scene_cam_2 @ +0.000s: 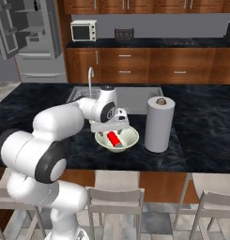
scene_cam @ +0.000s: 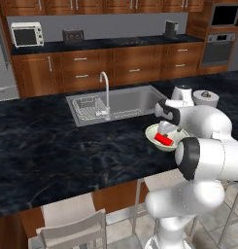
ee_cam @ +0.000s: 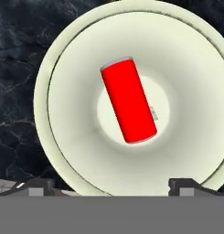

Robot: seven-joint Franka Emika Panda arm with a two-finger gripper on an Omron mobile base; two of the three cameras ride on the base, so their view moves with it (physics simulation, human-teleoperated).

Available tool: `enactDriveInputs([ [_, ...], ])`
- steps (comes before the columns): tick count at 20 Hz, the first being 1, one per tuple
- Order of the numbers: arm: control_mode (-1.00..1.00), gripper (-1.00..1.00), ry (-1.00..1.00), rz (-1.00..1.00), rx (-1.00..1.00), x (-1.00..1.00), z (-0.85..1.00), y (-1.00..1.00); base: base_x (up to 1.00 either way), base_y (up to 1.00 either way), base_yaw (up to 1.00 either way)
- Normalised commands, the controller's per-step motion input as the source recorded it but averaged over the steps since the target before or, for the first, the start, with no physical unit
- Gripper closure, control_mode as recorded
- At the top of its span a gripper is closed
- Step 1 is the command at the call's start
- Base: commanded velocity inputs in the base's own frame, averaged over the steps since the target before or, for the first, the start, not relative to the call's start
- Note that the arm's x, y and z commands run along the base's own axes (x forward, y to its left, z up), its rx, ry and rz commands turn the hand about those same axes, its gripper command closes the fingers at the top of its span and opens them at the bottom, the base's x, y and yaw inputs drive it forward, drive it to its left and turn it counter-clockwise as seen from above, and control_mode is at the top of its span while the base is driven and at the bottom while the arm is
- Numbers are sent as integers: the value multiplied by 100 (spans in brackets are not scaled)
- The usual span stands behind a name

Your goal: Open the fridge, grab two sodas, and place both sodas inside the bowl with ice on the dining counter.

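Halfway there: one red soda (ee_cam: 129, 105) lying in the bowl (ee_cam: 63, 68), centre frame on the bench (scene_cam_2: 201, 117) (fridge (scene_cam_2: 27, 33) open upper left). Jaws spread wide, empty. Second soda left.

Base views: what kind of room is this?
A home kitchen, rendered: an island counter with inset sink and tap, wood cabinets with a toaster oven on the wall counter, and a fridge with its door open.

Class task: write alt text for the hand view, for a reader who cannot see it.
A red cylindrical soda can lies on its side in a wide, pale cream-green round bowl, seen from directly above. The bowl sits on a black marbled stone counter, with the open pincer above it.
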Motion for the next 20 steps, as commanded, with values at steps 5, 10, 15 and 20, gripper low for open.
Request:
enactDriveInputs([
  [5,-100,-100,0,-1,0,-47,35,23,0,0,0],
  [10,-100,-100,0,-1,0,-54,34,19,0,0,0],
  [15,-100,-100,2,-1,0,-60,32,20,0,0,0],
  [20,-100,-100,4,-2,0,-63,32,21,0,0,0],
])
